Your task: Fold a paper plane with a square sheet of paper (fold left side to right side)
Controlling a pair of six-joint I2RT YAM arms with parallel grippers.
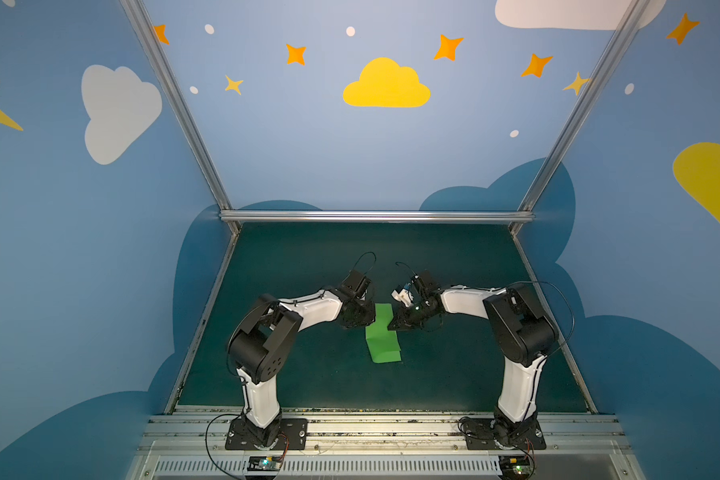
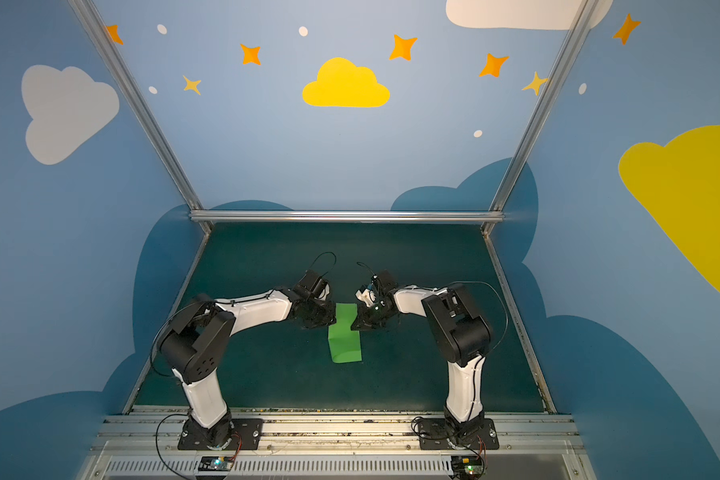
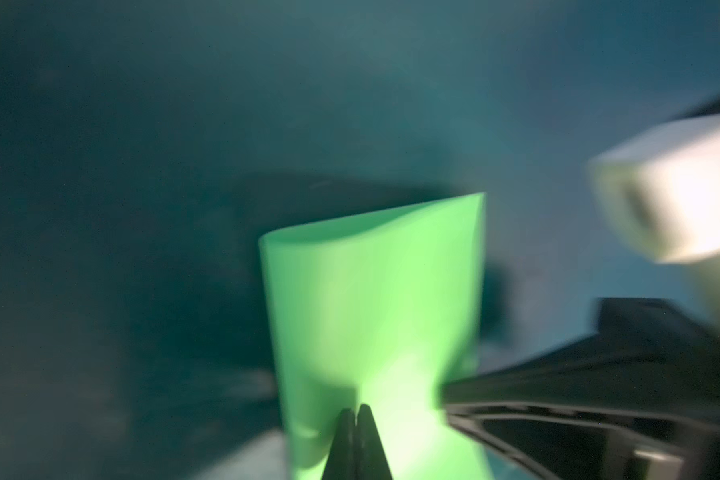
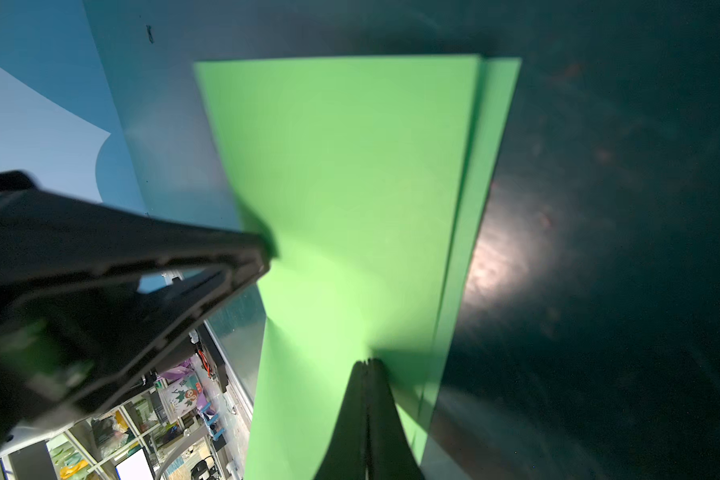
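The square sheet of paper (image 1: 384,347) (image 2: 346,347) is bright green and lies doubled over into a narrow rectangle mid-mat, its near end slightly curled. No paper plane is in view. Both grippers meet over its far end. My left gripper (image 1: 373,322) (image 2: 334,322) (image 3: 356,409) is shut, its tips resting on the paper (image 3: 371,299). My right gripper (image 1: 390,327) (image 2: 353,327) (image 4: 368,361) is shut too, its tips on the top layer (image 4: 350,187). The lower layer's edge shows just beyond. I cannot tell whether either pinches the paper.
The dark teal mat (image 1: 454,365) is bounded by an aluminium rail (image 1: 375,216) at the back and slanted rails at the sides. Both arm bases (image 1: 267,432) (image 1: 506,432) stand on the front rail. The right wrist's white camera housing (image 3: 674,187) hangs close to the left gripper.
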